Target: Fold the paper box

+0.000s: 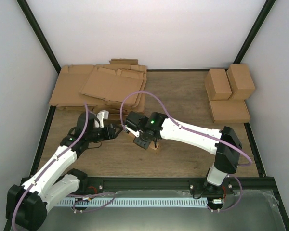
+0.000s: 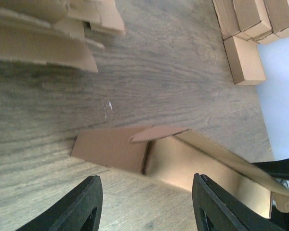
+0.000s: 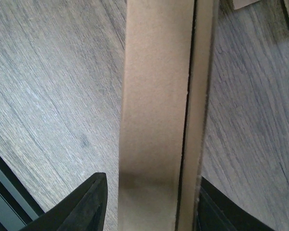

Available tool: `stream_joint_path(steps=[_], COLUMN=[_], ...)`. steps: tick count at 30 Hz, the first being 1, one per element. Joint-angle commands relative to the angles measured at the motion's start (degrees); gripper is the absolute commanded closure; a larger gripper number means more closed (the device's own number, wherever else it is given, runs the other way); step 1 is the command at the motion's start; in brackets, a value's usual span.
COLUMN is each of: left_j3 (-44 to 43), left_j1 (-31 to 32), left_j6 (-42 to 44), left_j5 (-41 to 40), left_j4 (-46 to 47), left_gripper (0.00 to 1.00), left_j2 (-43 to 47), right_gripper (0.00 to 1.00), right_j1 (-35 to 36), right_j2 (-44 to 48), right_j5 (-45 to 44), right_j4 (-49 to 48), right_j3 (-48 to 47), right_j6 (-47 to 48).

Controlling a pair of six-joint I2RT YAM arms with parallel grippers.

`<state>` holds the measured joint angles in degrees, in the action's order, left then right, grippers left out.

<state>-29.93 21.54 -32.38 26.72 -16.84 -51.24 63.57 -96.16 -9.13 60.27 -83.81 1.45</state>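
Paper box is held half-folded above the table, just on the near side of the pile of flat sheets.
Its long axis runs crosswise in front of the left tool, which stands open and empty just short of it. The right tool is nearer, gripping the box between its fingers, so the right arm looks better placed for the next fold.

Bare wooden table lies open at mid-back and front right. A heap of flat brown cardboard sheets blocks the far left, and three closed brown cardboard boxes (packed together) block the far right. A half-folded brown cardboard box occupies the centre.
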Motion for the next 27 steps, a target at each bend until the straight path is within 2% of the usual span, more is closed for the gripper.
stream_joint_path(steps=[1,13,20,24,27], left_j3=[-6.9,-13.1,-15.8,-15.8,-14.3], left_j1=[0.2,0.2,0.2,0.2,0.2], left_j6=[5.4,8.1,17.7,22.7,29.5], left_j5=[-4.4,-4.0,-6.0,-5.5,-1.5], left_j4=[-7.5,-10.9,-12.3,-8.3,-3.9], left_gripper=[0.47,0.47,0.45,0.44,0.45], left_j2=[1.5,1.2,-2.1,-2.2,-1.2], right_gripper=[0.55,0.59,0.63,0.63,0.63], right_j1=[-0.3,-1.6,-2.9,-4.0,-4.9], right_j2=[0.3,2.0,4.1,4.9,5.3], right_j5=[-0.5,-0.9,0.6,1.4,2.4], right_j4=[-2.1,-3.7,-4.0,-4.1,-4.3], right_j3=[0.2,4.1,5.7,6.1,6.5], right_j6=[0.5,1.3,3.4,4.3,5.1])
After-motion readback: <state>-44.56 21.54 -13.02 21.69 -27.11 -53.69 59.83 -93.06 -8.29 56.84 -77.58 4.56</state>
